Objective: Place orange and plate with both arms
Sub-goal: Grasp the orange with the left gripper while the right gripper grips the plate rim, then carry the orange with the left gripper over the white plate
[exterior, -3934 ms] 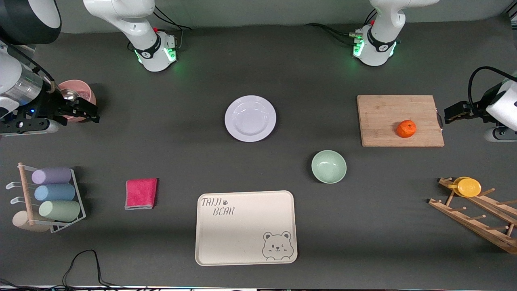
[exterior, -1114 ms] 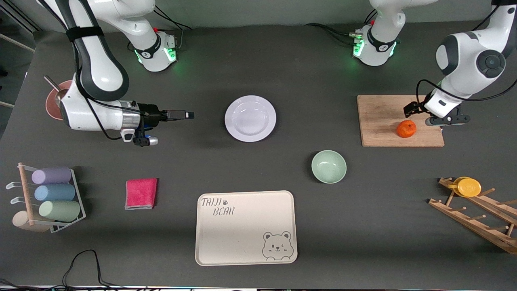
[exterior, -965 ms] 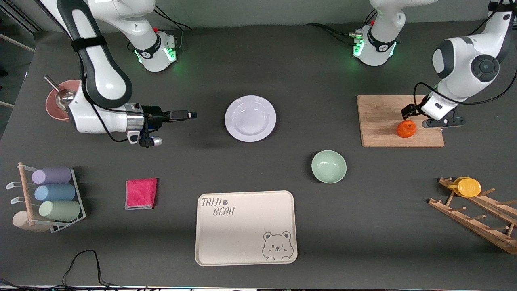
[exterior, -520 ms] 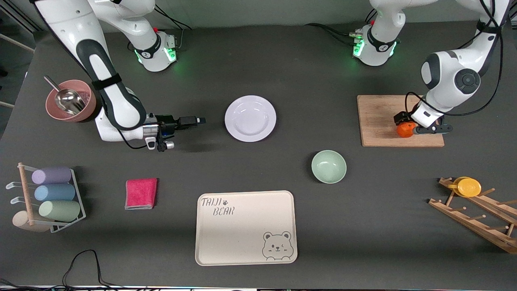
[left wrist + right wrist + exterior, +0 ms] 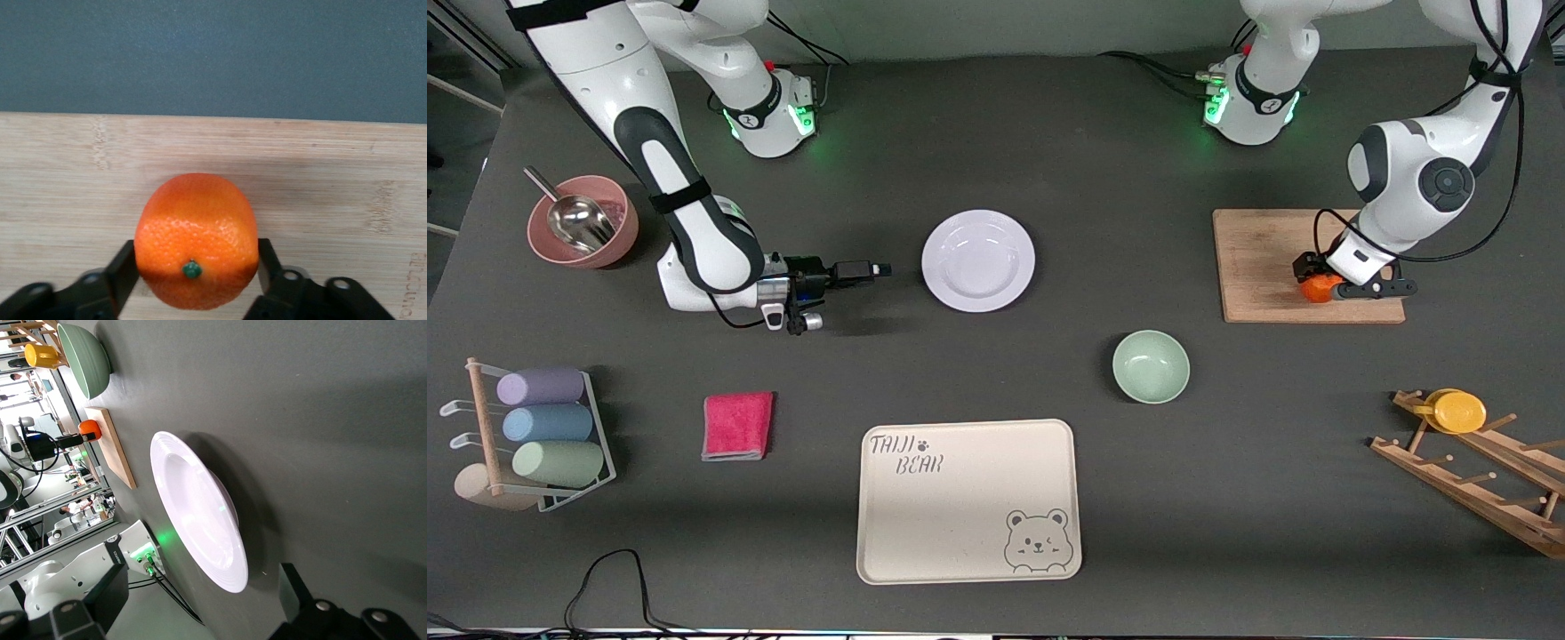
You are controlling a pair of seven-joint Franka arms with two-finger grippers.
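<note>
While nothing is placed yet: left claw (image 5: 1327, 286), right of frame, straddles orange (image 5: 1314, 289), unclenched; right claw (image 5: 879, 268), left-centre, spread beside untouched plate (image 5: 978, 260).

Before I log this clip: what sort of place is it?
Likely a robotics lab's mock kitchen: two bench-mounted arms on a grey table, with plate, cutting board and cup rack.
</note>
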